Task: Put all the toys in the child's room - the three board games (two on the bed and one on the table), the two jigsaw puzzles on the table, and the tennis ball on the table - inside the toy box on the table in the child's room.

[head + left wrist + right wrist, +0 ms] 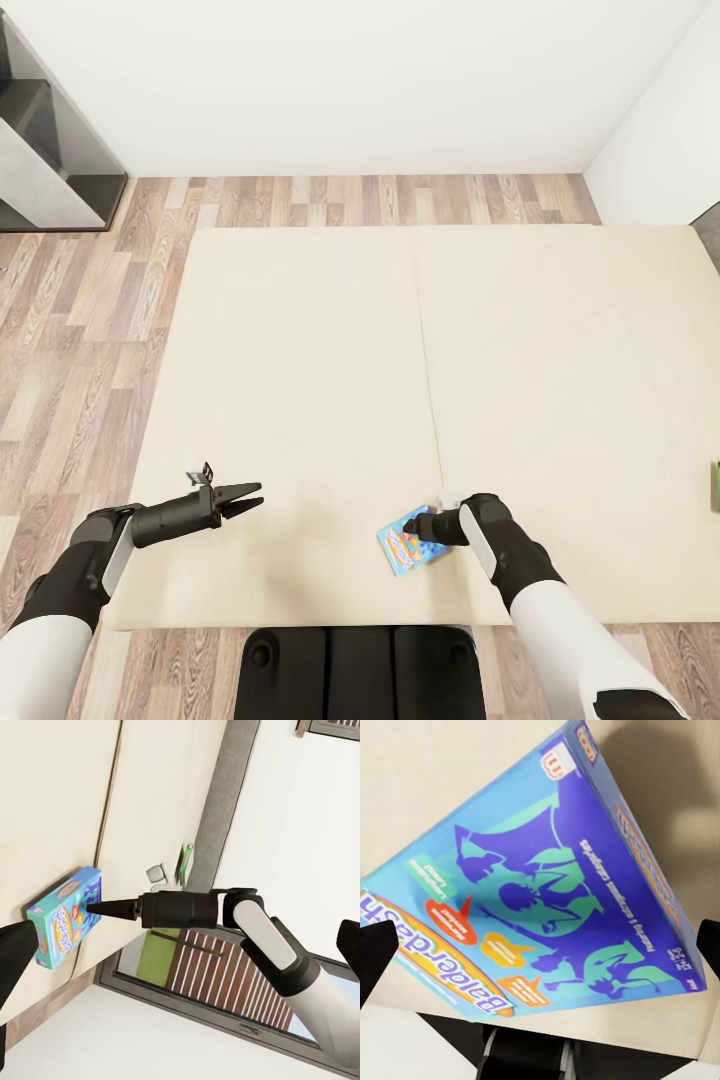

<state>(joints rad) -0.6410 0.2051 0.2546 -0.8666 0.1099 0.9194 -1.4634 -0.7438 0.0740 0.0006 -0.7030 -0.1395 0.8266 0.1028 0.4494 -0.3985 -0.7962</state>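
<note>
Right at the near edge of the bed, the right gripper is down at the blue board game, which lies flat on the beige pad just left of the seam between the two mattress pads. From the head camera I can't tell how wide its jaws stand, since the wrist covers them; the right wrist view puts a dark fingertip at either edge of the frame with the box broad between them, so they look spread wide and not yet closed on anything. To take it cleanly, I'd say the fingers want to straddle the box across its narrower side and come low enough to catch the edges rather than skid over the lid, then close gently, because a thin card box on a soft pad will likely slide or tip. The left gripper hangs over the bare pad off to the left, its jaws wide open and holding nothing. Looking across from the left wrist camera, the right arm shows side-on with its tip against the box's near end, a contact hidden from above. That view also catches the white-and-green board game far along by the bed frame, which from the head is just a green sliver at the right edge.
</note>
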